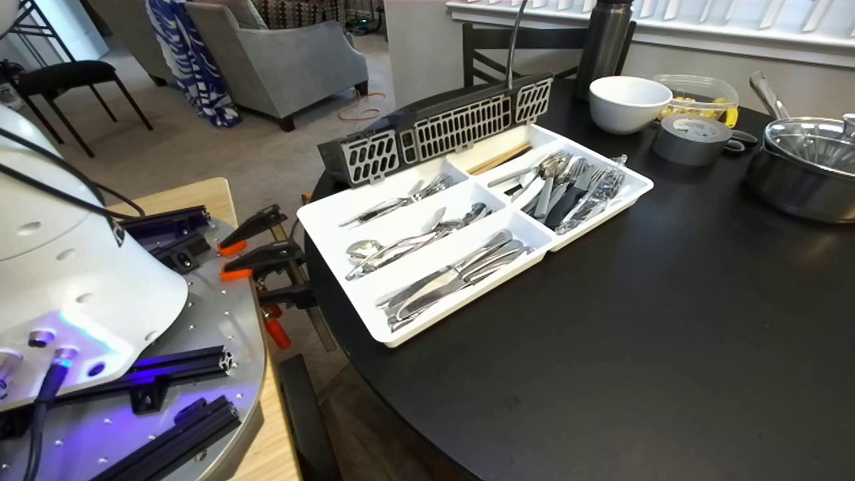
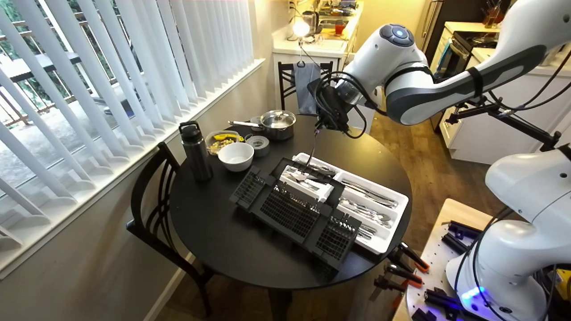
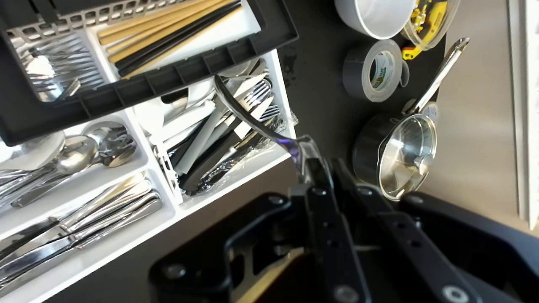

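White vertical blinds (image 2: 218,44) hung above a white sill (image 1: 735,41), daylight coming in between the slats, with a pale wall (image 2: 102,232) below. A dark wooden chair (image 2: 163,247) stood beside the round black table (image 1: 668,334). In an exterior view, a bright lamp (image 2: 301,29) glowed near a kitchen worktop (image 2: 285,47), a yellowish wall (image 2: 397,11) and a black stove (image 2: 479,41), with brown wood flooring (image 2: 401,149) in front. In an exterior view, a grey armchair (image 1: 300,67) sat on beige carpet (image 1: 267,167), a blue-and-white throw (image 1: 190,60) hanging just beside it.

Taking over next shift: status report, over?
Tool shut on fork. Fork hanging, lower end near dark slotted basket. Basket lies across part of cutlery tray.
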Controlling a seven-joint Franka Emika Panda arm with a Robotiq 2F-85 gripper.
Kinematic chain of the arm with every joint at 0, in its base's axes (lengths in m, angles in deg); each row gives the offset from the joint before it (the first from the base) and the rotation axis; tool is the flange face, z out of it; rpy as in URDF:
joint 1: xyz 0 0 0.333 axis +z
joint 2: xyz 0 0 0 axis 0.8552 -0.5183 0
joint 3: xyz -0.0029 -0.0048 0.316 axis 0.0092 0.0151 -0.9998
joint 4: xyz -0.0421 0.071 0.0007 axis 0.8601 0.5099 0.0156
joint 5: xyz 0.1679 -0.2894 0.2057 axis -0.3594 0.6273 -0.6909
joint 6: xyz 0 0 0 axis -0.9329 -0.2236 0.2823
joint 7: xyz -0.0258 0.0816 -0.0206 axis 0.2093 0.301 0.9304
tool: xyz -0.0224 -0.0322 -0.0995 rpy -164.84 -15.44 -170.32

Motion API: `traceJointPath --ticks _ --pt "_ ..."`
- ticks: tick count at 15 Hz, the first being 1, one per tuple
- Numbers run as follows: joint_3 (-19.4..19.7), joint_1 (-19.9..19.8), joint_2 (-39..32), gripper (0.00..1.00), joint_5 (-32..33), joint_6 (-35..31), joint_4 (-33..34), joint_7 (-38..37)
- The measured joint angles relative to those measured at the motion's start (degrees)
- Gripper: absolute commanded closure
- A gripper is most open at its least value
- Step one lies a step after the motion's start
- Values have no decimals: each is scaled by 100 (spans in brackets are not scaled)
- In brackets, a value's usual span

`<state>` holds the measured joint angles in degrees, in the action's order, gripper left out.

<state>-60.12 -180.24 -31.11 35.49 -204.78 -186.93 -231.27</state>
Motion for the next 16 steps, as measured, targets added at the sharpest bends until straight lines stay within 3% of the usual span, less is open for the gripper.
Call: traceJointPath --ticks 8,10,13,16 --pt "-279 -81 -361 97 0 274 -105 -1" --pt "-491 -198 -458 97 0 748 -105 -6" --pt "-946 -420 -769 97 0 2028 -102 -10" --pt "-1036 -349 -1089 97 -44 2964 -105 -10"
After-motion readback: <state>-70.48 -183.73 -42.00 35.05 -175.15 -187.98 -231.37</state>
